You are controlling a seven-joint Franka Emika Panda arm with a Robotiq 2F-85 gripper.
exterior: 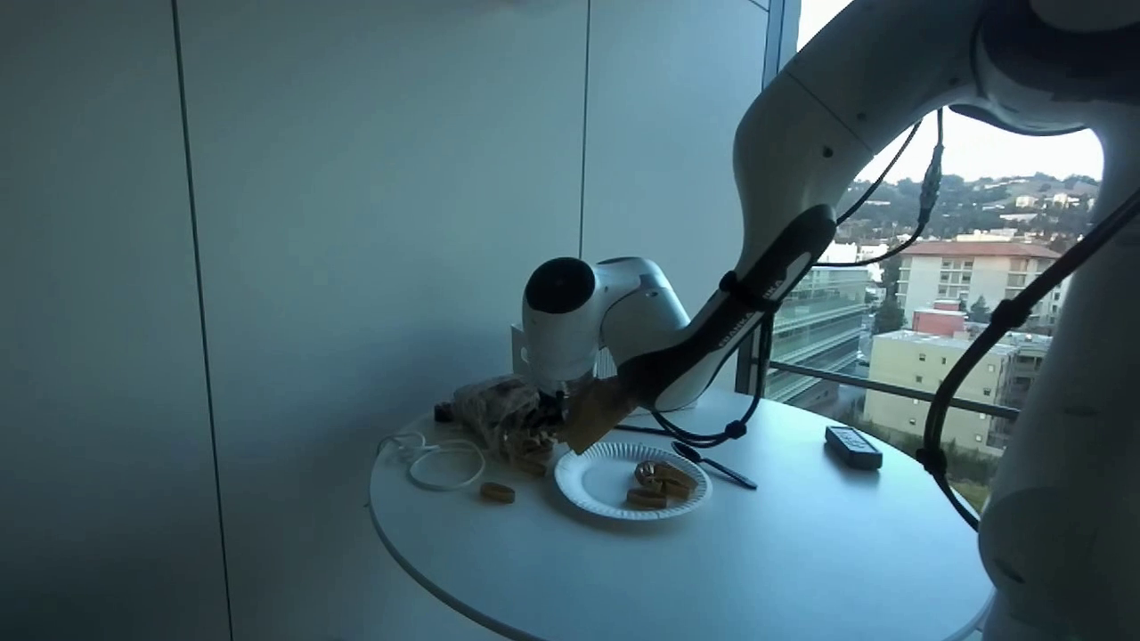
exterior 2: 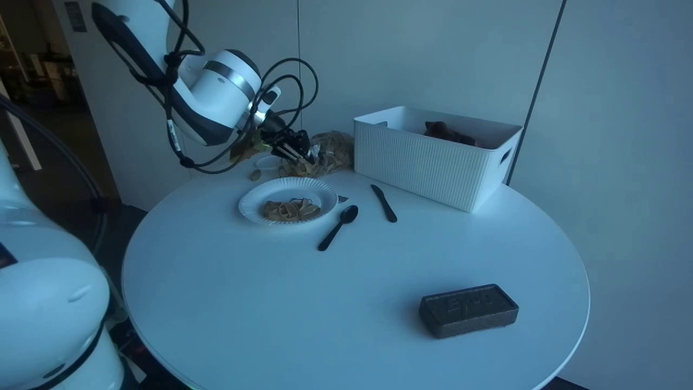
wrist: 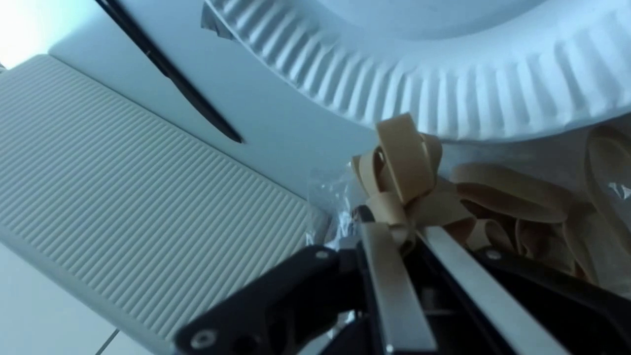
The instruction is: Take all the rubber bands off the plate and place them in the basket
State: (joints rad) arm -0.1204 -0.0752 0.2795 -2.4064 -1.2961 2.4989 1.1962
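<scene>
Rubber bands [exterior 2: 292, 211], flat tan loops, are lying heaped on your one round white paper plate [exterior 2: 289, 189] with a fluted rim; their overlapping is hiding the exact count. On your round white desk [exterior 2: 260, 303], one loose tan band [exterior: 497, 492] is lying near one thin white cord loop [exterior: 443, 488]. One slim black spoon [exterior 2: 337, 228], one slim black knife [exterior 2: 384, 203] and one dark rectangular block [exterior 2: 468, 313] with lettering are lying there too. Turning to containers, you are seeing one white ribbed rectangular plastic basket [exterior 2: 417, 162], and it is holding a dark brown item [exterior 2: 448, 132] showing too little to name. Just beside the basket's corner and near the plate, one clear plastic bag [exterior 2: 337, 147] is holding more tan bands [wrist: 508, 180], too tangled for counting. There your black and silver end effector [wrist: 404, 229] is pinching a small clump of tan bands [wrist: 406, 162] between its nearly meeting fingertips.
</scene>
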